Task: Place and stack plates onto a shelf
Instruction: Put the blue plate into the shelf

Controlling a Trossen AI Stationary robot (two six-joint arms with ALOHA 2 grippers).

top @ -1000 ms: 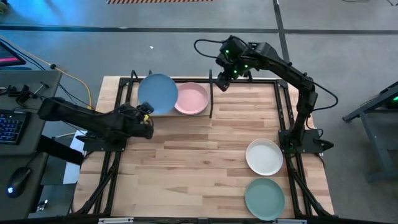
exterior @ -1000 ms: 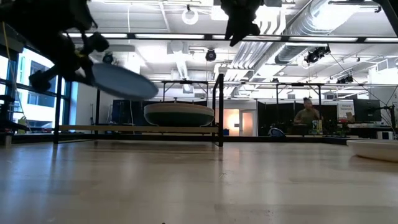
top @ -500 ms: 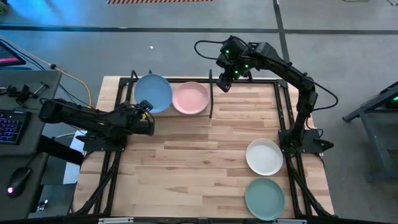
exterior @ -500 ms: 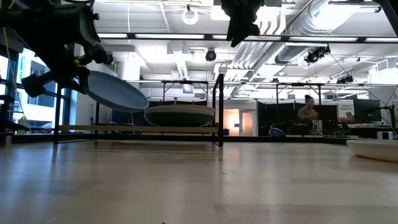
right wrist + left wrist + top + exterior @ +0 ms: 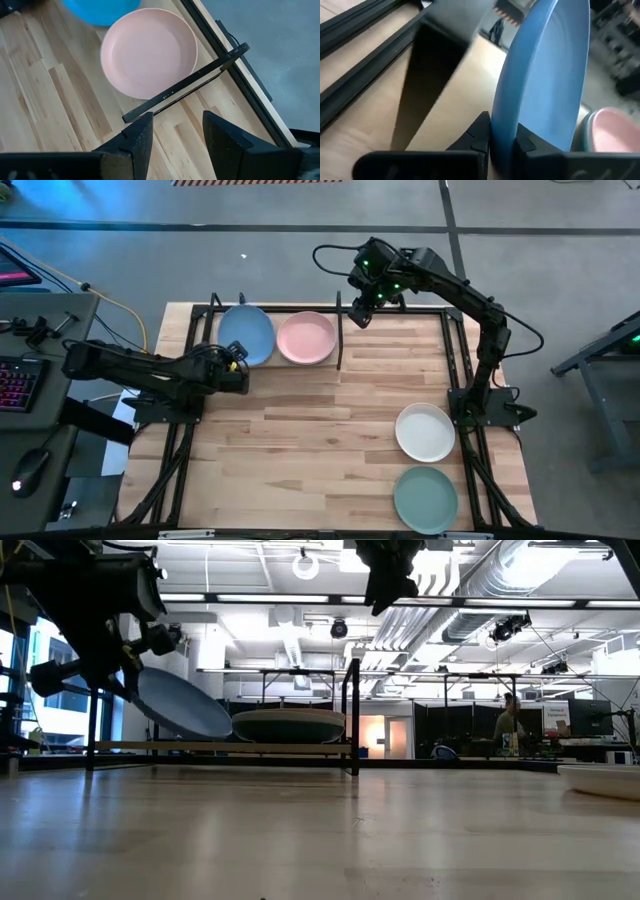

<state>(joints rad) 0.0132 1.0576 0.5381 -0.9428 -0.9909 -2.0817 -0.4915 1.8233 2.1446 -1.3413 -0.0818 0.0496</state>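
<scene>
Left hand [image 5: 236, 366] pinches the rim of the blue plate [image 5: 246, 335], fingers pressed on either side of its edge; the plate hangs tilted over the shelf [image 5: 338, 340] at upper left of the high view, just beside the pink plate [image 5: 306, 337] lying flat there. Right hand [image 5: 361, 310] hovers above the shelf's right end, fingers spread, holding nothing. White plate [image 5: 425, 431] and sage green plate [image 5: 425, 498] rest on the bench [image 5: 330, 440], lower right.
</scene>
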